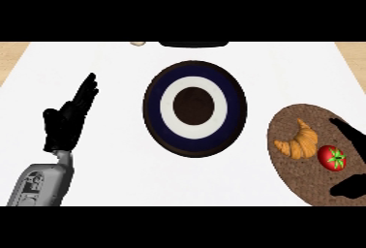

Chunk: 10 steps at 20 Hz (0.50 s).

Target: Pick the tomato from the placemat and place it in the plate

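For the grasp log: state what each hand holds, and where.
Nothing is held. The left hand rests open at the left; the right hand is open beside the tomato, which lies on the placemat.

Bright, even light leaves the white counter [286,72] flat and pale.

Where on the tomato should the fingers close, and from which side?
Take the tomato across its round red sides, coming from the right, where the open right hand is. The croissant lies close on its left, so that side looks crowded. Its green stem faces up, and the sides stand bare above the placemat.
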### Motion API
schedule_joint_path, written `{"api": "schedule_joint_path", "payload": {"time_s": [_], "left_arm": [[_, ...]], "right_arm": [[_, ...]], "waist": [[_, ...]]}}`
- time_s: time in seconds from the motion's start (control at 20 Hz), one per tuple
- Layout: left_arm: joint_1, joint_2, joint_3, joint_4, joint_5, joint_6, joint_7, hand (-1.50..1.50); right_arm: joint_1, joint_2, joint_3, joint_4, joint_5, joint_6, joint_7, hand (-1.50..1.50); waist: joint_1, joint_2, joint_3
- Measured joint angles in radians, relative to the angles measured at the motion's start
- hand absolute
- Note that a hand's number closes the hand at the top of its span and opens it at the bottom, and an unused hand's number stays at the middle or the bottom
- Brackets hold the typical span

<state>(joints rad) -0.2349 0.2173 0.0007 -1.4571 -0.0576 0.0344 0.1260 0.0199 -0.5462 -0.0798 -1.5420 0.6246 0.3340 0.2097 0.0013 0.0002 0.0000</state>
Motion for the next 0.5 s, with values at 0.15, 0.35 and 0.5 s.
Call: {"api": "schedule_joint_path", "payload": {"time_s": [0.15,0.35,0.5], "left_arm": [[-0.008,-0.016,0.008,0.020,-0.017,0.003,-0.012,0.00],[-0.022,-0.033,0.015,0.038,-0.035,0.005,-0.018,0.00],[-0.011,-0.040,0.017,0.029,-0.039,0.003,-0.022,0.00]], "right_arm": [[-0.004,0.017,-0.013,0.021,0.024,0.011,-0.018,-1.50],[-0.038,0.033,-0.030,0.101,0.062,0.004,-0.059,1.50],[-0.027,0.051,-0.031,0.113,0.098,-0.051,-0.104,1.50]], "waist": [[-0.002,0.000,0.000],[-0.002,0.000,0.000],[-0.002,0.000,0.000]]}}
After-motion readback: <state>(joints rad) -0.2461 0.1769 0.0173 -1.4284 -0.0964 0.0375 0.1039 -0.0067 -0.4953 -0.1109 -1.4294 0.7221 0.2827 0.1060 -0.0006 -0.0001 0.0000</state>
